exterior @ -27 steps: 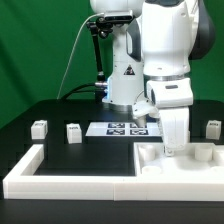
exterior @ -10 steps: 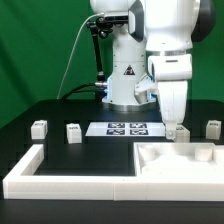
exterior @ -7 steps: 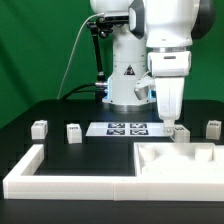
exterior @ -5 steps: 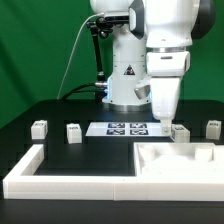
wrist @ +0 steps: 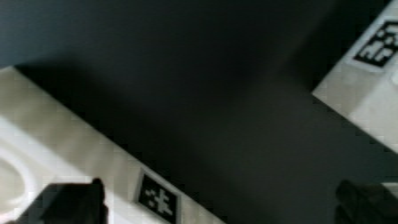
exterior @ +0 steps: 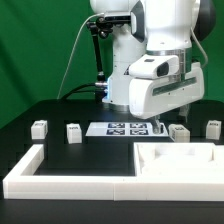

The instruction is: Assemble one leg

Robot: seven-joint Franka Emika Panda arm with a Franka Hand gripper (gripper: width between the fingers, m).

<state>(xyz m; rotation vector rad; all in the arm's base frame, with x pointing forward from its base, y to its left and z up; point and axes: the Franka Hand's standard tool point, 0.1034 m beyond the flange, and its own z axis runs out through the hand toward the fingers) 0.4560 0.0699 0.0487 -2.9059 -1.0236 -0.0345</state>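
Four small white legs with tags stand on the black table in the exterior view: two at the left (exterior: 39, 128) (exterior: 73, 132) and two at the right (exterior: 179, 132) (exterior: 212, 127). My gripper (exterior: 167, 121) hangs over the table, just behind the big white tray-like part (exterior: 150, 163) and close beside the nearer right leg. In the wrist view the gripper (wrist: 222, 200) is open, its fingertips (wrist: 75, 202) far apart with only dark table and the tagged edge of the tray-like part (wrist: 54, 140) between them. It holds nothing.
The marker board (exterior: 125, 127) lies in front of the robot's base. The long white L-shaped wall (exterior: 60, 178) runs along the front and the exterior view's left.
The gripper rose a little and shifted slightly, staying near the nearer right leg. The hand has now turned about its vertical axis, still pointing down. No part moved.
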